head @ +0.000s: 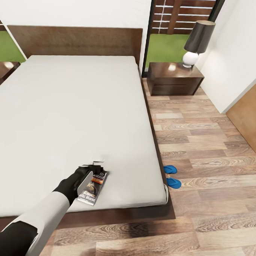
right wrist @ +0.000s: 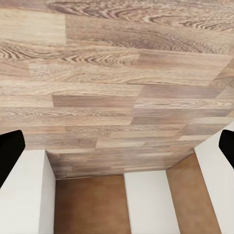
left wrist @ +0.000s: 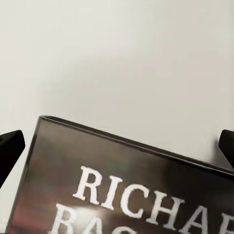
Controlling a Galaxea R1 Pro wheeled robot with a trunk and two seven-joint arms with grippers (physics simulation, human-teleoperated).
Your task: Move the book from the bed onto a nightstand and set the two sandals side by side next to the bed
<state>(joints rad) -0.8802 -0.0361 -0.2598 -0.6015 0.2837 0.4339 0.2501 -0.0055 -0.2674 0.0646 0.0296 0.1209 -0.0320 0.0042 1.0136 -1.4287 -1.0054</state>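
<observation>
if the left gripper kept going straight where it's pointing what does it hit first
Most likely the book: the left gripper looks along open fingers straddling its top edge, with the bed mattress just beyond. Depth is unclear, so it might graze the mattress instead.

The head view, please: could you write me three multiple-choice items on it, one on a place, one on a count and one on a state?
1. Where does the book lie?
A. on the nightstand
B. on the bed, near its foot corner
C. on the floor

2. How many sandals show on the floor?
A. one
B. two
C. four

3. How is the left gripper?
A. open over the book
C. shut on a sandal
B. shut on the lamp

Answers: 1 B, the book rests on the mattress of the bed. 2 B, two blue soles lie beside the bed frame. 3 A, the left wrist view shows both fingertips spread apart, either side of the cover.
</observation>
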